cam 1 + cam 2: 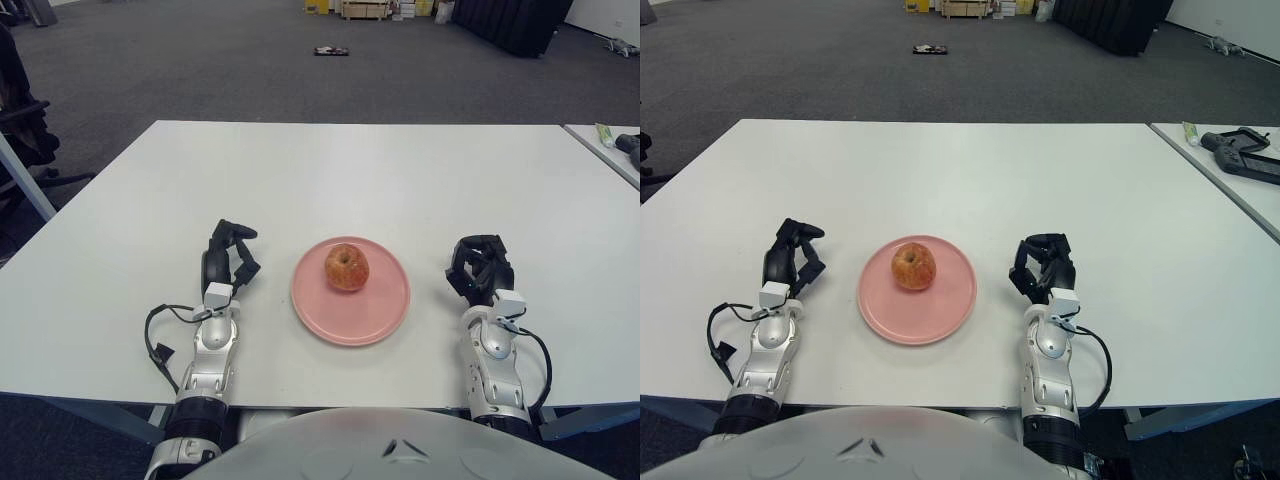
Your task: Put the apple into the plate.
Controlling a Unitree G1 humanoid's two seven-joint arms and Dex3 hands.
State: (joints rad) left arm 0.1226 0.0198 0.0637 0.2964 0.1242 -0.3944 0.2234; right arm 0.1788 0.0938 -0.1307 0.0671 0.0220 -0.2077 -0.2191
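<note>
A red-yellow apple (346,267) sits upright on a round pink plate (380,315) near the front middle of the white table (330,170). My left hand (232,255) shows just left of the plate, fingers curled and holding nothing. My right hand (480,266) shows just right of the plate, fingers curled and holding nothing. Neither hand touches the apple or the plate.
A second table (1230,165) stands at the right with a black device (1245,155) and a small green-white tube (1191,130) on it. A chair (20,120) shows at the far left. Boxes and a dark object lie on the floor beyond.
</note>
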